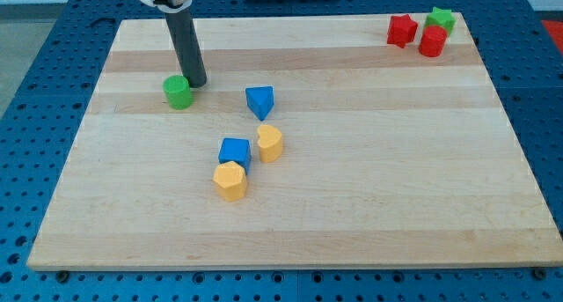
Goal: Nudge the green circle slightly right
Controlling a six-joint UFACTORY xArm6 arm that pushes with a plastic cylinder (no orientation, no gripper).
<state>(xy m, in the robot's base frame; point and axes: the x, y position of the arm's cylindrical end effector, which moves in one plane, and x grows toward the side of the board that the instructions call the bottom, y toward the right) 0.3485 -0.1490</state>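
While our tip [195, 82] touches the green circle [178, 92] at its upper right near the desk [352, 214] left edge, we have no jaws; rightward, bare wood reaches the blue triangle [259, 100].

My rod [185, 42] runs off the view's top edge — my tip [195, 83] sits just behind the green circle [178, 92], contact impossible to confirm.
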